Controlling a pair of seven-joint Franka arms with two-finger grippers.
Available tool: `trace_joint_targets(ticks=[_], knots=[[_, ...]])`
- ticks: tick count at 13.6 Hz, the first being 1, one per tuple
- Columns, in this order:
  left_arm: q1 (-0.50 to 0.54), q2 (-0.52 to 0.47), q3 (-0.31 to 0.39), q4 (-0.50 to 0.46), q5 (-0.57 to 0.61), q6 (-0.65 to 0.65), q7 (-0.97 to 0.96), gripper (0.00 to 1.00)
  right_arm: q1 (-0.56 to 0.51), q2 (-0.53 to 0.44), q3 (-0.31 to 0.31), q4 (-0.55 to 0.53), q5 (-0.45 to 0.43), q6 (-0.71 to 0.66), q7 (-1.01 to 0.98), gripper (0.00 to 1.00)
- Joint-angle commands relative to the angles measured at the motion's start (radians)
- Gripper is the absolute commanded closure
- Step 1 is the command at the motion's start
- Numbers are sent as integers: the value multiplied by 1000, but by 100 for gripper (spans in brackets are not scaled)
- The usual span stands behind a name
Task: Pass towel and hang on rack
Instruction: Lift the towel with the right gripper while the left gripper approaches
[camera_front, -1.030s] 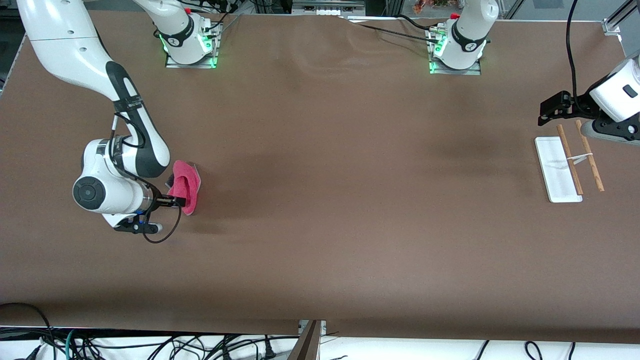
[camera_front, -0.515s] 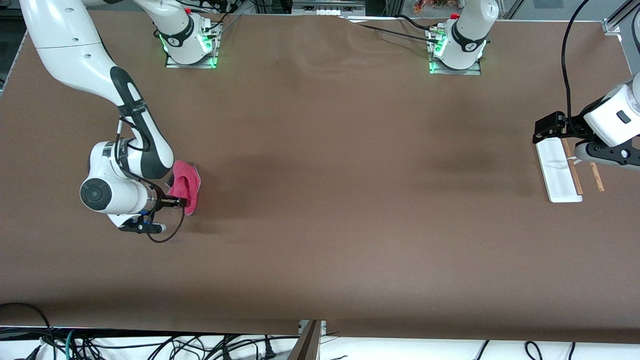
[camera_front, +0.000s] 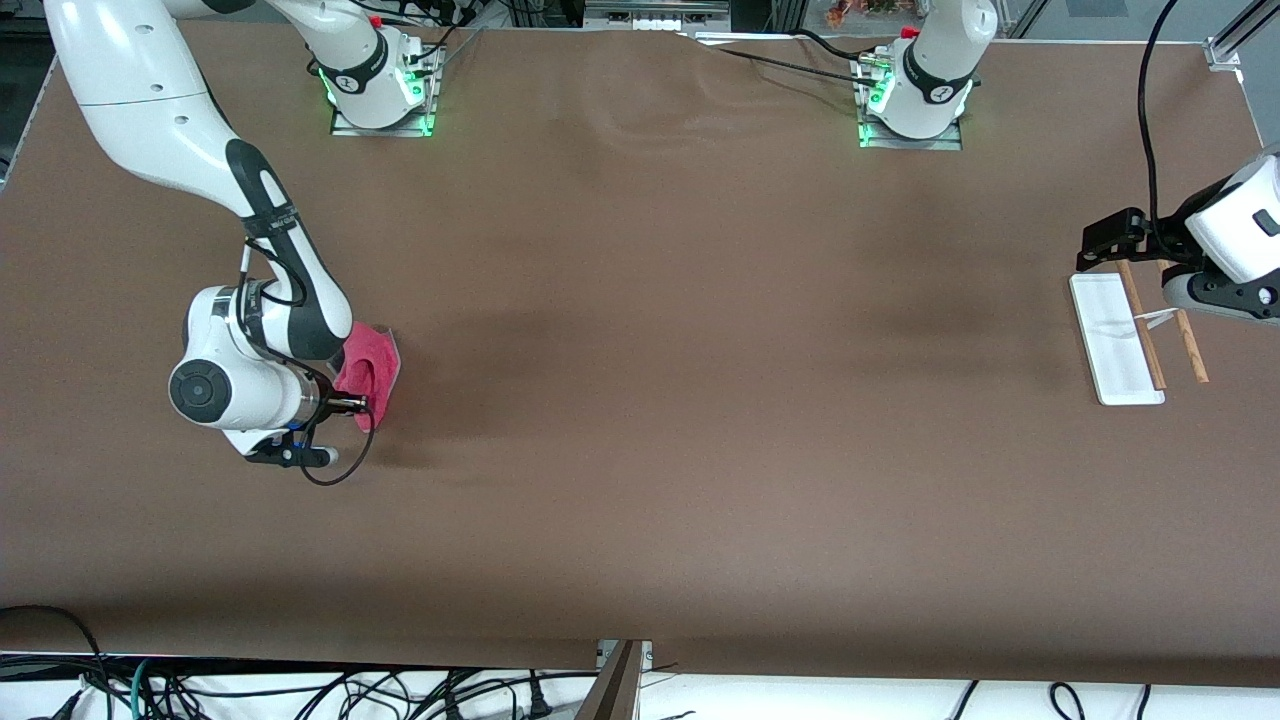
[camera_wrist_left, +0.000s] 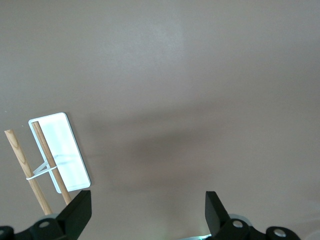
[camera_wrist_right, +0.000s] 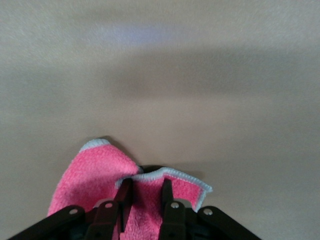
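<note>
The towel (camera_front: 378, 362) is bright pink with a pale edge and lies bunched on the brown table near the right arm's end. My right gripper (camera_front: 358, 405) is low over it, its jaws closing around a raised fold. In the right wrist view the towel (camera_wrist_right: 95, 175) fills the space between the fingers (camera_wrist_right: 125, 192). The rack (camera_front: 1115, 345) has a flat white base and two brown rods (camera_front: 1187, 340), and stands near the left arm's end. My left gripper (camera_front: 1098, 245) hangs open and empty over the rack's end nearest the robot bases. The rack also shows in the left wrist view (camera_wrist_left: 62, 150).
The brown table covering (camera_front: 650, 350) is bare between the towel and the rack. The two arm bases (camera_front: 380, 90) stand along the table edge farthest from the front camera. Cables hang below the table's front edge (camera_front: 300, 690).
My right gripper has lowered slightly and begun closing on the towel. My left gripper dipped toward the rack's base, then drew back a little.
</note>
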Motion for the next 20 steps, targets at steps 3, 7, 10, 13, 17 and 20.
trace_joint_targets(ticks=[3, 7, 10, 13, 17, 20], knots=[[0, 84, 0, 54, -17, 36, 19, 0, 13, -97, 8, 45, -8, -81, -8, 88], [0, 88, -3, 48, -17, 24, 37, 0, 19, -129, 74, 238, -4, -315, 7, 94], [-3, 101, -3, 41, -17, 22, 136, 0, 79, -131, 86, 391, -2, -469, 10, 99], [-19, 122, -9, 41, -19, 25, 149, 0, 146, -139, 85, 448, -7, -537, 16, 100], [-43, 133, -9, 44, -25, 34, 148, 0, 244, -195, 85, 451, -7, -543, 185, 100], [-43, 153, -9, 45, -25, 24, 149, 0, 332, -197, 86, 516, -7, -544, 272, 100]])
